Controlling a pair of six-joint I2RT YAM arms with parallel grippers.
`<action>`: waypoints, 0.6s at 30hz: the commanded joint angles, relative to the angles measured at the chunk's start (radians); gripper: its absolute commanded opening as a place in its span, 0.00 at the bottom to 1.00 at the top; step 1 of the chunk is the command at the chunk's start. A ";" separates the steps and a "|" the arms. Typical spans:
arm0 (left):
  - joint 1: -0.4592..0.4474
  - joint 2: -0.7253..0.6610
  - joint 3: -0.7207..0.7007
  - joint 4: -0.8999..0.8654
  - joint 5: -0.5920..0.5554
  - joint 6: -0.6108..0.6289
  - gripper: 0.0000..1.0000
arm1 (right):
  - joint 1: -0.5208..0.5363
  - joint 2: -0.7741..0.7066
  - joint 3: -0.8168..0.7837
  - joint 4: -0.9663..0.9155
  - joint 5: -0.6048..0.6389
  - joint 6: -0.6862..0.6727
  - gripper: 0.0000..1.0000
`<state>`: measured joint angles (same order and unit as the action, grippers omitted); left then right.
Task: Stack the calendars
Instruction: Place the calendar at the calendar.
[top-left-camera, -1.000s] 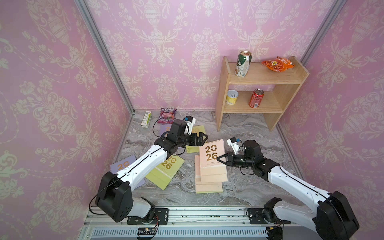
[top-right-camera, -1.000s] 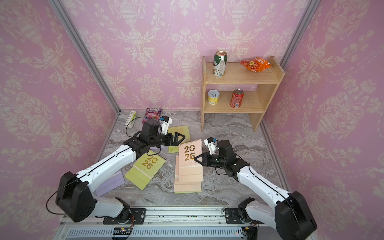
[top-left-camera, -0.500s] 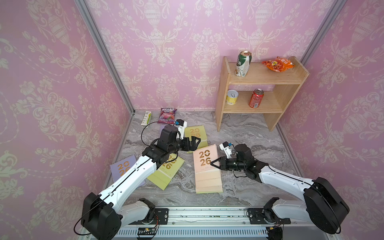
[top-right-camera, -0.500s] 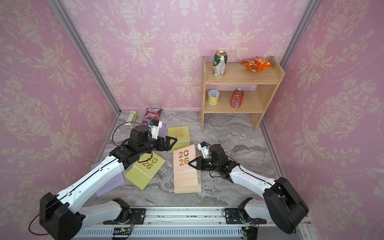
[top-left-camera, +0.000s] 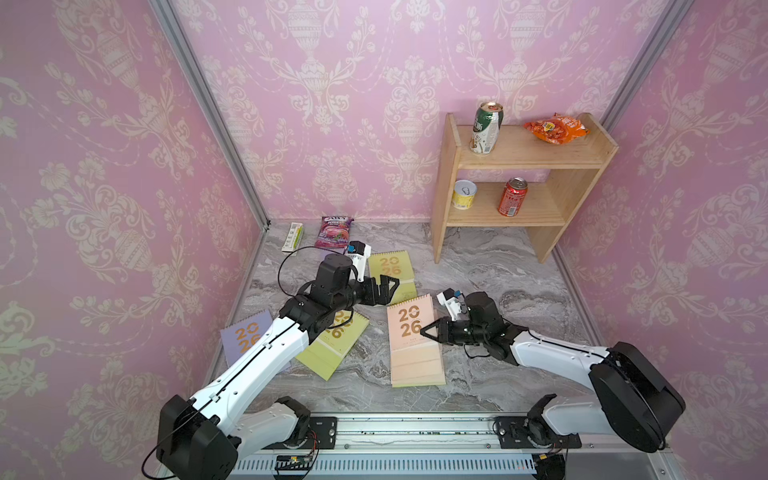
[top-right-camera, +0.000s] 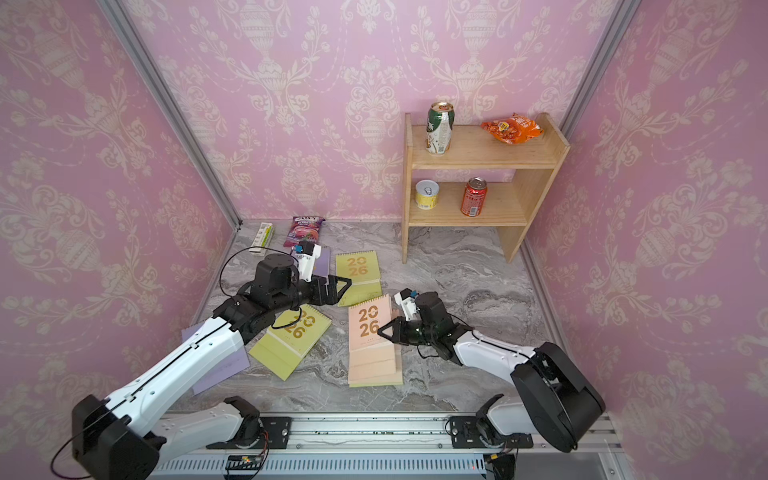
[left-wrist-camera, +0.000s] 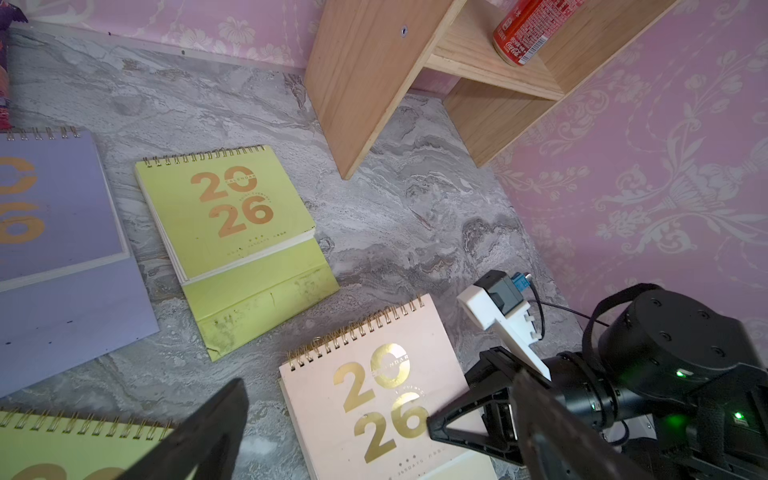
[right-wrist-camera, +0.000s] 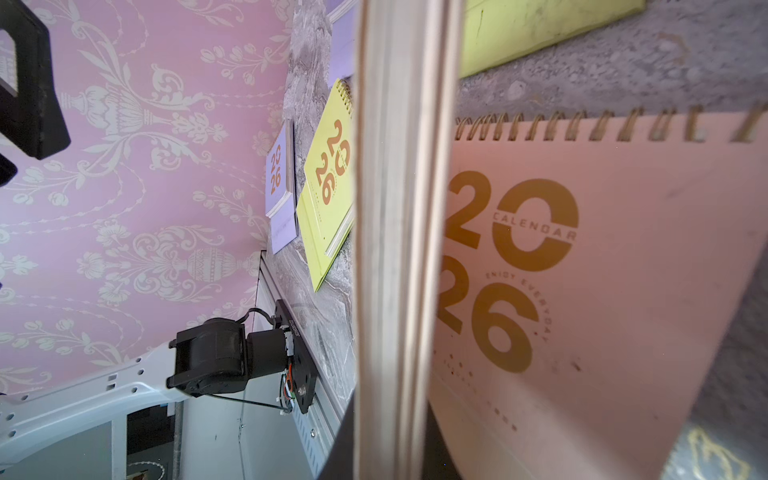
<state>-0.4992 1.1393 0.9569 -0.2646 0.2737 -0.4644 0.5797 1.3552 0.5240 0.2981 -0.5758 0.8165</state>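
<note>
A peach-pink calendar (top-left-camera: 409, 322) lies low and slightly tilted over the peach stack (top-left-camera: 417, 365) in mid-table. My right gripper (top-left-camera: 428, 332) is shut on its right edge; in the right wrist view the page edge (right-wrist-camera: 399, 249) runs between the fingers of the right gripper (right-wrist-camera: 390, 440). My left gripper (top-left-camera: 386, 286) hangs open above the near end of the back yellow-green calendar (top-left-camera: 390, 266), holding nothing. A second yellow-green calendar (top-left-camera: 332, 349) and a lilac calendar (top-left-camera: 243, 336) lie at the left, partly under the left arm. Another lilac calendar (left-wrist-camera: 54, 208) shows in the left wrist view.
A wooden shelf (top-left-camera: 444, 199) stands at the back right with a green can (top-left-camera: 486, 129), an orange snack bag (top-left-camera: 555, 129), a yellow tin (top-left-camera: 463, 194) and a red can (top-left-camera: 513, 197). A purple pouch (top-left-camera: 334, 232) and a small box (top-left-camera: 293, 237) lie by the back wall.
My right gripper has brought the peach calendar down from higher up to low over the stack. The left gripper drew back slightly toward the front and stays open.
</note>
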 joint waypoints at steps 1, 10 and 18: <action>0.010 -0.017 -0.018 -0.015 -0.016 -0.012 0.99 | 0.006 0.000 -0.014 0.004 0.043 -0.014 0.07; 0.011 -0.016 -0.015 -0.019 -0.013 -0.011 0.99 | 0.006 -0.040 0.009 -0.134 0.108 -0.069 0.39; 0.011 -0.021 -0.017 -0.032 -0.017 -0.013 0.99 | 0.005 -0.047 0.020 -0.207 0.168 -0.078 0.48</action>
<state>-0.4984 1.1385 0.9489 -0.2722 0.2737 -0.4648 0.5812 1.3350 0.5243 0.1421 -0.4515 0.7624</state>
